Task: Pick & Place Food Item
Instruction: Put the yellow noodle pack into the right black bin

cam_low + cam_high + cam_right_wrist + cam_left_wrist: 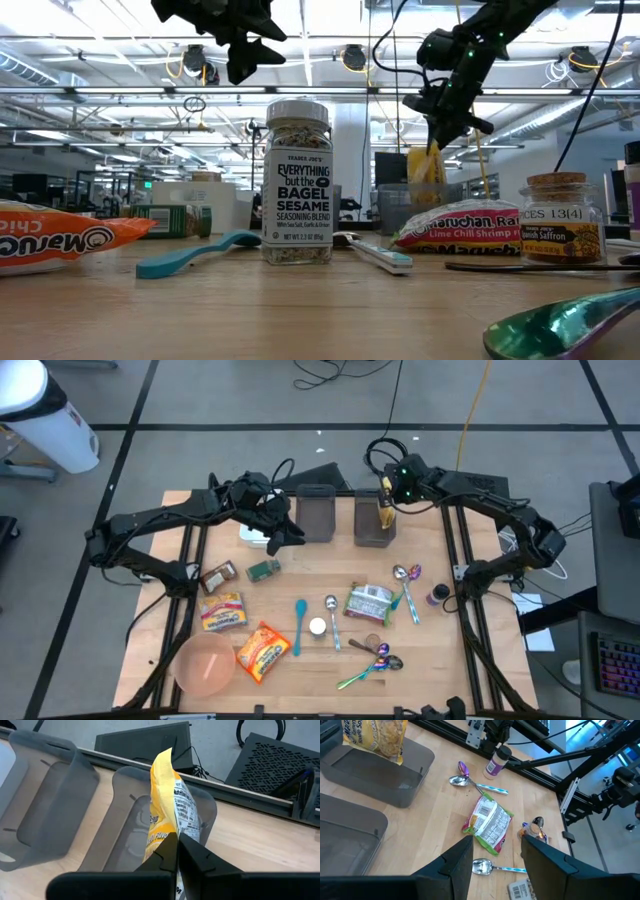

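A yellow noodle packet [167, 815] hangs upright over the right-hand grey bin [374, 520] at the far edge of the table [440, 670], its lower end dipping inside the bin's rim. The right gripper [177, 847] pinches the packet's top edge with its fingers pressed together on the wrapper. The right arm reaches in from the table's right side, elbow raised, its wrist bent down over the bin; in the low view it comes down at the right with the yellow packet below it.

Just left of this bin stands a second grey bin [316, 512], with nothing visible inside it. The left gripper [283, 532] hovers above the table just left of that bin, its fingers [455, 865] parted about halfway and holding nothing; the left arm stretches in from the table's left side.

Nearer on the table lie a green noodle packet [368, 602] at centre right, with two spoons [405, 585] to its right and a small purple-labelled bottle [438, 596] by the right edge. A blue spoon [299, 622], a white-lidded seasoning jar [317, 627] and another spoon [332, 615] lie at centre. An orange packet [262, 652], a pink bowl [205, 664] and a yellow-red packet [222, 612] sit at near left, with a small brown packet [219, 573] and a green box [264, 569] farther back. Iridescent spoons [372, 665] lie near the front edge. None of these lie between the held packet and the bin.
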### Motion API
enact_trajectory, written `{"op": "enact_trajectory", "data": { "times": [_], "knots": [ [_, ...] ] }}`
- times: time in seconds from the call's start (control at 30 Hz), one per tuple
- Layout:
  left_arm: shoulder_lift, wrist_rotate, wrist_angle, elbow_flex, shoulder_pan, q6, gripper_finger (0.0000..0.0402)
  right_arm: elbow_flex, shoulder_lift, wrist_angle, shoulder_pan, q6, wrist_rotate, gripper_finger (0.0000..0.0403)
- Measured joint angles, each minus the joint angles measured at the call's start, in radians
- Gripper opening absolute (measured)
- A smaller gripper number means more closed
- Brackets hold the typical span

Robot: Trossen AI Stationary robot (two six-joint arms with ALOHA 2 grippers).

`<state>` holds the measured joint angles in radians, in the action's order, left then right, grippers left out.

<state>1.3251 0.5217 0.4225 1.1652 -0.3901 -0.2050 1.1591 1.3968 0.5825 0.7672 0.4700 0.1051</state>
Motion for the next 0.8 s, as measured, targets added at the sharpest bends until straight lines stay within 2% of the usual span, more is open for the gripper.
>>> {"op": "enact_trajectory", "data": {
  "times": [0.13, 0.4, 0.8],
  "knots": [
    [0.0, 0.0, 0.0, 0.0, 0.0, 0.0, 0.0175, -0.008, 0.0, -0.029, 0.0, 0.008, 0.001, 0.0],
    [0.0, 0.0, 0.0, 0.0, 0.0, -0.008, 0.0175, -0.106, 0.001, -0.14, 0.0, 0.068, -0.003, 0.0],
    [0.0, -0.001, -0.001, 0.0, 0.0, -0.008, 0.0175, -0.122, 0.001, -0.16, 0.006, 0.068, 0.025, 0.0]
  ]
}}
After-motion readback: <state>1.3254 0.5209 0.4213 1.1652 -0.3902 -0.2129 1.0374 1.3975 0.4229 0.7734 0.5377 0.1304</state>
